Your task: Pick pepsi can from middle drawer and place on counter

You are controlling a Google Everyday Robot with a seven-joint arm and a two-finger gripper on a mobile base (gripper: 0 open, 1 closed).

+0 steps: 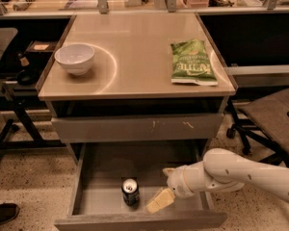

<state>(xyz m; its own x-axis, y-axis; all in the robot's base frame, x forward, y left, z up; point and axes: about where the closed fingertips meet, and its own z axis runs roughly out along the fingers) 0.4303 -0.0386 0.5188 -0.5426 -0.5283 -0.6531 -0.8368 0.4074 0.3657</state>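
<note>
The middle drawer (101, 170) is seen pulled out, and the pepsi can (130, 192) is found standing upright on its grey floor, near the front edge and left of centre. No grasp has been made, and the can is touched by nothing. The pincer (163, 186) is held low inside the drawer, to the right of the can, near it but apart from it, with its two beige fingers spread. The task is judged to be at the approach. Closing on the can, lifting it out of the drawer and setting it down on the tan bench (135, 57) are left to be done. A white bowl (75, 58) and a green chip bag (192, 62) are placed on the bench, well apart, and the span between them is judged enough for the can.
</note>
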